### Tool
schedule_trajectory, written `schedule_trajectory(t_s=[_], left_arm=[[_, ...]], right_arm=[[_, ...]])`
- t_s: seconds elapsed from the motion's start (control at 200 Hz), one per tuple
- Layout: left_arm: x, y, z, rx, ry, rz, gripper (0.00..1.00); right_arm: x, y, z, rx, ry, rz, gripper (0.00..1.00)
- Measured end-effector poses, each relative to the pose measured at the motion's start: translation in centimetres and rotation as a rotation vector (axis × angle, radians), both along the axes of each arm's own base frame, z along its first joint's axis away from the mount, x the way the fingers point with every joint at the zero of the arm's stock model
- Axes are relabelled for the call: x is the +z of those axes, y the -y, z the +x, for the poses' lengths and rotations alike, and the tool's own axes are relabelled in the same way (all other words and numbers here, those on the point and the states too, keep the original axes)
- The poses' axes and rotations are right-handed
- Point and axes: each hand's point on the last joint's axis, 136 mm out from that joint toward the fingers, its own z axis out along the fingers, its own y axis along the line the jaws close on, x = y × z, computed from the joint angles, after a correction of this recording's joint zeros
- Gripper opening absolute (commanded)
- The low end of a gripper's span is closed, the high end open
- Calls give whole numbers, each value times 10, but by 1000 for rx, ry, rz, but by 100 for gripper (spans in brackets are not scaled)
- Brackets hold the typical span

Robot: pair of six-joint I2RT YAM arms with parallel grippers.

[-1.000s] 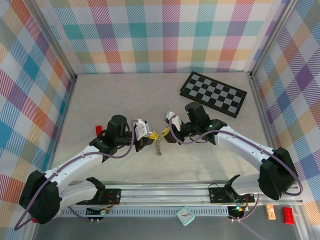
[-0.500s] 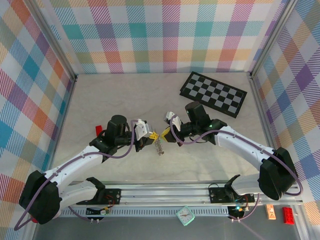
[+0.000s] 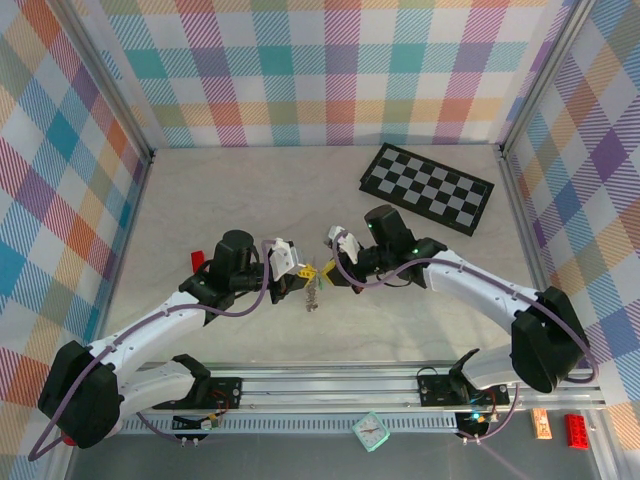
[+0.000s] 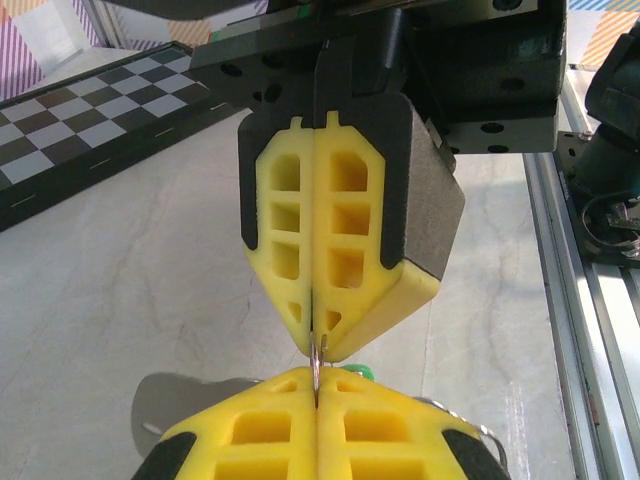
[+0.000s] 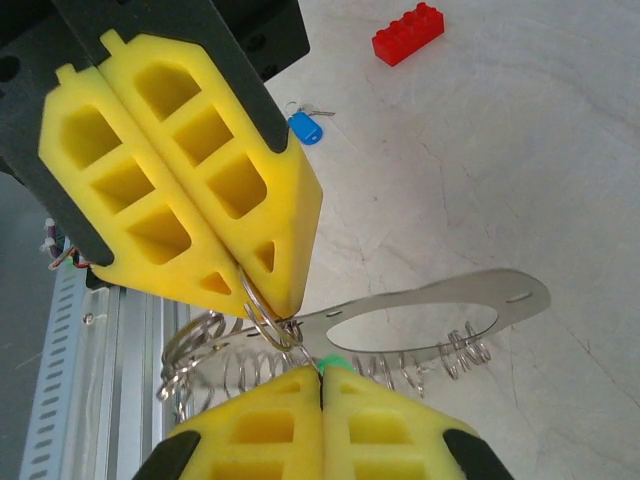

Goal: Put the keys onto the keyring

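Note:
The keyring (image 5: 430, 310) is a flat grey metal loop fringed with many small silvery rings; it hangs between my two grippers (image 3: 312, 295). My left gripper (image 4: 316, 378) is shut on one thin ring of it, its tips also seen at upper left (image 5: 280, 305). My right gripper (image 5: 322, 372) is shut tip to tip against the left one, with the green key (image 5: 335, 362) hanging just below its tips, its head peeking out (image 4: 360, 372). A blue key (image 5: 305, 127) lies loose on the table beyond them.
A black-and-white chequered board (image 3: 427, 188) lies at the back right. A red brick (image 3: 198, 260) sits on the table left of the left arm. Checked walls close in the pale tabletop (image 3: 240, 200) on three sides, and a metal rail (image 3: 400, 385) runs along the near edge.
My right gripper has closed, its tips against the left gripper's. The hanging keyring shifted slightly left. The left arm stayed put.

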Motion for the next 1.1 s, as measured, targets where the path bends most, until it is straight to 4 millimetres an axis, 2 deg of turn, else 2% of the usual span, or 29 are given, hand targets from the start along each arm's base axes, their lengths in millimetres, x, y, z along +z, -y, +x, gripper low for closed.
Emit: schedule_trajectory(t_s=[0.055,0.125,0.245,0.515,0.81,1.1], left_arm=[[0,0,0,0,1,-1,0],[0,0,0,-1,2,-2,0],[0,1,-1,-6,4,-12,0],[4,3,-1,-6,3,-50,0],[7,5,-3,-19,4,-65,0],[8,6,-6,-34,-2,-73,0]], right_arm=[[0,0,0,0,1,1,0],[0,0,-1,0,8,7,17],[1,5,-4,-3,51,29,21],[15,5,-5,29,197,102,21],[25,0,-7,79,268,147,21],[16,-7,-9,126,265,153,15]])
